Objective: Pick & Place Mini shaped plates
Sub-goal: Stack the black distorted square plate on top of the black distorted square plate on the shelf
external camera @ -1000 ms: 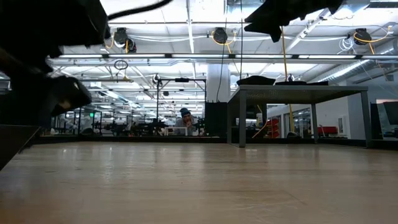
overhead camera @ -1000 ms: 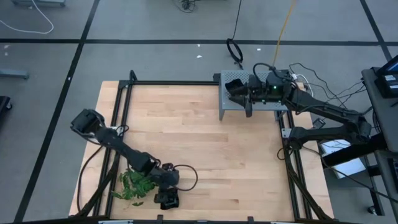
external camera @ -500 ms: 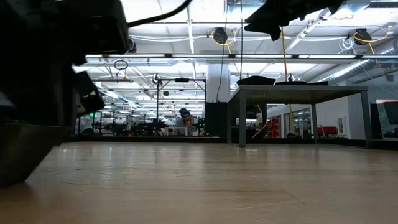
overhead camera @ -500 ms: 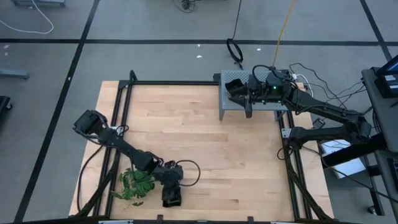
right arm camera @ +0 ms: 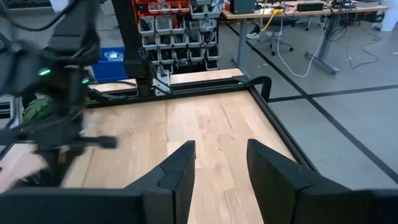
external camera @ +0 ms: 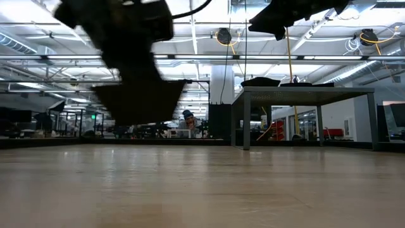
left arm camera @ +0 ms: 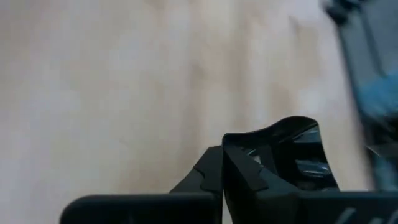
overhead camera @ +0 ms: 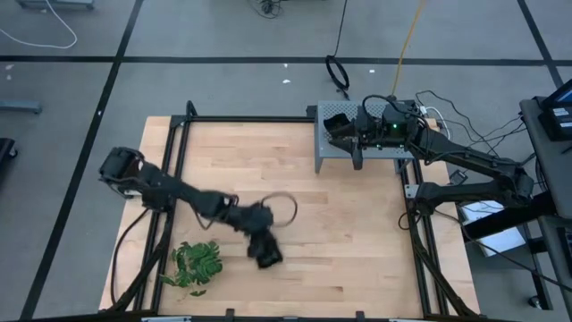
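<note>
Clearly, the left gripper [overhead camera: 266, 253] was clamped on a small glossy black dish with a raised rim [left arm camera: 283, 158], carrying it in the air above the pale wooden counter [overhead camera: 340, 241]; in the low view the dish [external camera: 138, 100] hung beneath the dark gripper [external camera: 130, 44], well clear of the boards. A green leafy sprig [overhead camera: 195, 265] lay on the counter near that gripper, on the side toward the left arm's base. The right gripper [right arm camera: 219, 163] had its two dark fingers [right arm camera: 180, 168] spread apart with nothing between them, and it hovered over the large grey perforated metal stand [overhead camera: 327, 143] at the far edge of the counter, well apart from the left gripper.
</note>
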`<state>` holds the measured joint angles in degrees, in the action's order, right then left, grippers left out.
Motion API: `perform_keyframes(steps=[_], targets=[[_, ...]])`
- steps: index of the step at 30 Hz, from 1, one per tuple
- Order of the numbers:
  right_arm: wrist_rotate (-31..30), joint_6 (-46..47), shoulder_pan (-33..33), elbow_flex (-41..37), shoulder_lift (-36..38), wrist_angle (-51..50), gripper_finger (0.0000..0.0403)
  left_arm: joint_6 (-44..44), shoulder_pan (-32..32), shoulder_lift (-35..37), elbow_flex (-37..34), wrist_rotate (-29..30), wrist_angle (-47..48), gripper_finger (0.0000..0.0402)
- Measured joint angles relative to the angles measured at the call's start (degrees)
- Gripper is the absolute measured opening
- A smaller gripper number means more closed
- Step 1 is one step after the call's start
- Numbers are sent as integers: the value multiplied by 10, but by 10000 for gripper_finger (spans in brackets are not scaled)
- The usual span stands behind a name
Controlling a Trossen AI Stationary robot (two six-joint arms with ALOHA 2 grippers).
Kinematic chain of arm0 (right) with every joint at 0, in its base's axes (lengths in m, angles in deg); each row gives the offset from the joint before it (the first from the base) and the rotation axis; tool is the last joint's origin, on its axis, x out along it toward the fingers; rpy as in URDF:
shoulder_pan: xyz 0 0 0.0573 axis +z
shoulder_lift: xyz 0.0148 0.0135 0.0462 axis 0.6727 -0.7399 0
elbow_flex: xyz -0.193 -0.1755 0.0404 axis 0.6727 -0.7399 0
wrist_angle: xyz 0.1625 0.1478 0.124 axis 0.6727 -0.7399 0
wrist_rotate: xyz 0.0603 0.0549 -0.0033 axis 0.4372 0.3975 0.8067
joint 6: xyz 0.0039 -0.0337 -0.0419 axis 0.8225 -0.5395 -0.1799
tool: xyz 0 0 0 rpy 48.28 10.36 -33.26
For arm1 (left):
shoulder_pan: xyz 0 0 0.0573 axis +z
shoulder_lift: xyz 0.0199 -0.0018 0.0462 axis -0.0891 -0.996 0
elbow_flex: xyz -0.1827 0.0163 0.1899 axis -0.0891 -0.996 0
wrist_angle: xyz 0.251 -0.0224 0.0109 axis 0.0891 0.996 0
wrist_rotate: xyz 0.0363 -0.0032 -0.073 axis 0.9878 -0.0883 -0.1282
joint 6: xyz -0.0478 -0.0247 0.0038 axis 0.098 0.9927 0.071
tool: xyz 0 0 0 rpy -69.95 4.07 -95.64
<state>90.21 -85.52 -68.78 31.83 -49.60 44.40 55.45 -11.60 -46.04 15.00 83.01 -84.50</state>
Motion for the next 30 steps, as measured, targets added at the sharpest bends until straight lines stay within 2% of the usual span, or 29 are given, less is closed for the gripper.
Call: perform_keyframes(steps=[4,8,12,20,30], targets=[[1,1,0,0,0,0,132,-64,85,14,0,49,-21,6],[1,0,0,0,0,0,132,-65,167,2,1,68,-66,7],[1,-12,0,0,2,-1,132,-33,220,-33,0,73,-95,6],[0,-74,-1,0,5,-5,132,-40,257,-80,9,62,-122,6],[0,-79,-1,0,5,-9,132,-5,272,-93,11,90,-118,46]])
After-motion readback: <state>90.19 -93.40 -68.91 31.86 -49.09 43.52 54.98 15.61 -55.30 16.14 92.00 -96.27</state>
